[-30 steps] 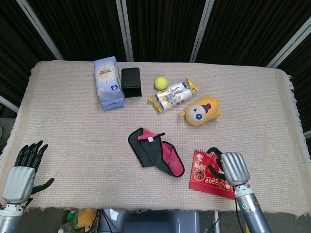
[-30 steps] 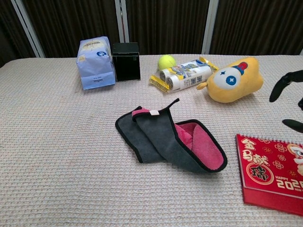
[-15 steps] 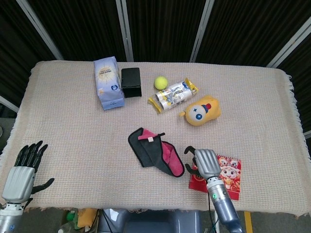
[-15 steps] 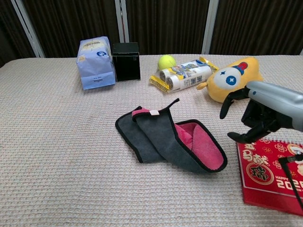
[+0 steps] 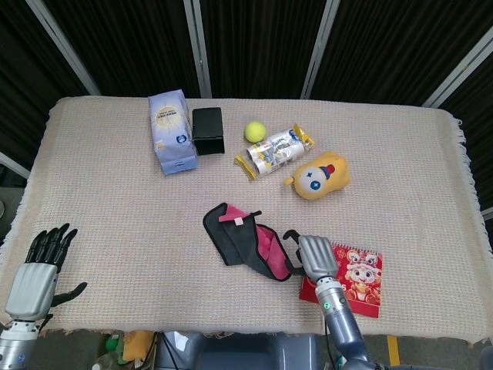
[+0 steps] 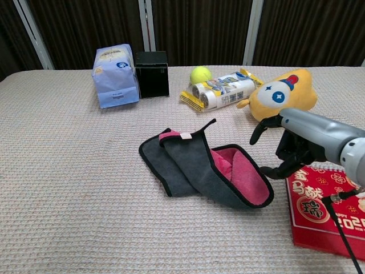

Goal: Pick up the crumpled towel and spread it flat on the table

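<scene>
I see a table (image 5: 92,193) w/ beige woven cloth, fringed at right edge; dark slatted wall (image 5: 254,38) w/ pale metal posts behind.

Grey-and-pink towel (image 5: 248,245), yellow ball (image 5: 255,130)

The right hand (image 6: 296,145) hides the near left corner of the red calendar (image 5: 354,276) in the head view, and the chest view cuts the calendar off at its 3 o'clock edge. The towel's (image 6: 205,168) folds cover much of its pink inner side. The left hand (image 5: 35,274) is missing from the chest view, its arm cut at 7 o'clock of the head view.
</scene>
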Controlling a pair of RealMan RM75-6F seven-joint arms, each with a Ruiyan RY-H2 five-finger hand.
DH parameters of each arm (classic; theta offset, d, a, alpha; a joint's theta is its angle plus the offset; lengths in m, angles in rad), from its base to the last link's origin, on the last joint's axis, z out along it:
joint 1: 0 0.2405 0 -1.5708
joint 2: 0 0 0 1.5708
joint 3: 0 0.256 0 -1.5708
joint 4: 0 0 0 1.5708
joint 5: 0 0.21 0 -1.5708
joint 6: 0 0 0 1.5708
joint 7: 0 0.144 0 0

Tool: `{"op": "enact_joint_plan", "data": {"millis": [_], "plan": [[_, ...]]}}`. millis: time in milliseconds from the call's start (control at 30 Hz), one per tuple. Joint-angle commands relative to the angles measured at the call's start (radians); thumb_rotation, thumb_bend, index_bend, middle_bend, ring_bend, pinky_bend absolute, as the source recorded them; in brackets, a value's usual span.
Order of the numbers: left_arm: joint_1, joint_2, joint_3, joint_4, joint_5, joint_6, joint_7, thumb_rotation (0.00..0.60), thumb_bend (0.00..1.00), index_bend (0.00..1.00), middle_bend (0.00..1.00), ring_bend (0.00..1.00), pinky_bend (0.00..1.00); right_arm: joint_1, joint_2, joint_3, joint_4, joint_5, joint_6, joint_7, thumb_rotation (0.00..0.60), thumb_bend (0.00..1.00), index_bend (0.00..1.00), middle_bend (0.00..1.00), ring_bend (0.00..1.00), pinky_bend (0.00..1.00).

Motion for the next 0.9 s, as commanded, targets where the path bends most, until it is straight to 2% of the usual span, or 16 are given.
{"op": "enact_joint_plan", "data": {"millis": [33,433,900], "plan": [[-0.001,-0.002,0.000,0.003,-0.001,-0.003,0.001,0.600,0.00,0.00,0.00,0.00,0.00,0.022,-0.015,0.015,0.004,0.046,0.003,-0.017,0.600,0.36,0.28,1.00,1.00,0.93],[-0.005,-0.009,0.005,0.012,0.000,-0.011,-0.001,0.600,0.00,0.00,0.00,0.00,0.00,0.062,-0.086,0.019,0.044,0.103,0.056,-0.041,0.600,0.36,0.28,1.00,1.00,0.93],[-0.009,-0.010,0.009,0.021,0.003,-0.016,-0.011,0.600,0.00,0.00,0.00,0.00,0.00,0.098,-0.126,0.038,0.065,0.169,0.075,-0.042,0.600,0.36,0.28,1.00,1.00,0.93]]}}
